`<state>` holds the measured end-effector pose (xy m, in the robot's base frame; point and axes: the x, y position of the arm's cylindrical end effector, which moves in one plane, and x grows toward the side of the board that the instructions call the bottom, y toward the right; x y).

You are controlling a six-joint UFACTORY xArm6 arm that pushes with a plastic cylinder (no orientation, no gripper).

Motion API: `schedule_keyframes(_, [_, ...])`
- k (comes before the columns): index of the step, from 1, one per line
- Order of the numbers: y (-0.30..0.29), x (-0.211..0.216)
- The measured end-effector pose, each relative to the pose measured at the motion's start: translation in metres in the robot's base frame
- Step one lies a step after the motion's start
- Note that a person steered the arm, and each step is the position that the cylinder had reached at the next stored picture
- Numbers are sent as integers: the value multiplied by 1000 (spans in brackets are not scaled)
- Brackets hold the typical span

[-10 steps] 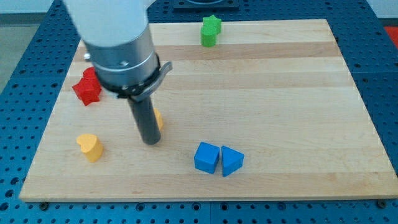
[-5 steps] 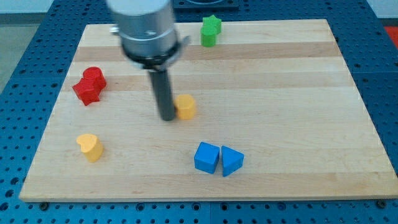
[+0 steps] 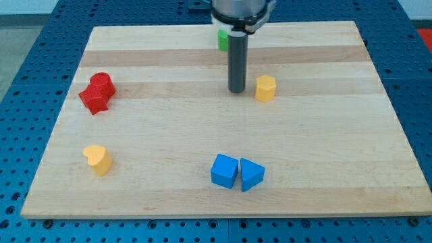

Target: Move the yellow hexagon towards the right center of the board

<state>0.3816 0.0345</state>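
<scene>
The yellow hexagon (image 3: 265,88) sits on the wooden board (image 3: 317,155), a little right of the middle and in its upper half. My tip (image 3: 236,90) stands just to the left of it, with a small gap between them. The dark rod rises from the tip to the top of the view.
A green cylinder, partly hidden behind the rod, is near the top edge. A red star (image 3: 94,100) and a red cylinder (image 3: 102,82) sit at the left. A yellow heart (image 3: 98,159) is at lower left. A blue cube (image 3: 224,171) and a blue triangle (image 3: 251,174) touch at bottom centre.
My tip has swept right and up across the board, pushing the yellow hexagon from left of centre to right of centre. The other blocks have not moved.
</scene>
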Motion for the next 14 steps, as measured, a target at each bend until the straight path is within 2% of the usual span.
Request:
schedule_keyframes(1, [40,0])
schedule_keyframes(2, [104,0])
schedule_keyframes(3, [124,0])
schedule_keyframes(5, [25,20])
schedule_keyframes(6, [41,61])
schedule_keyframes(8, [107,18])
schedule_keyframes(9, [155,9])
schedule_keyframes(10, [177,8])
schedule_keyframes(11, [120,13])
schedule_keyframes(12, [109,71])
schedule_keyframes(13, [182,90])
schedule_keyframes(14, [223,66])
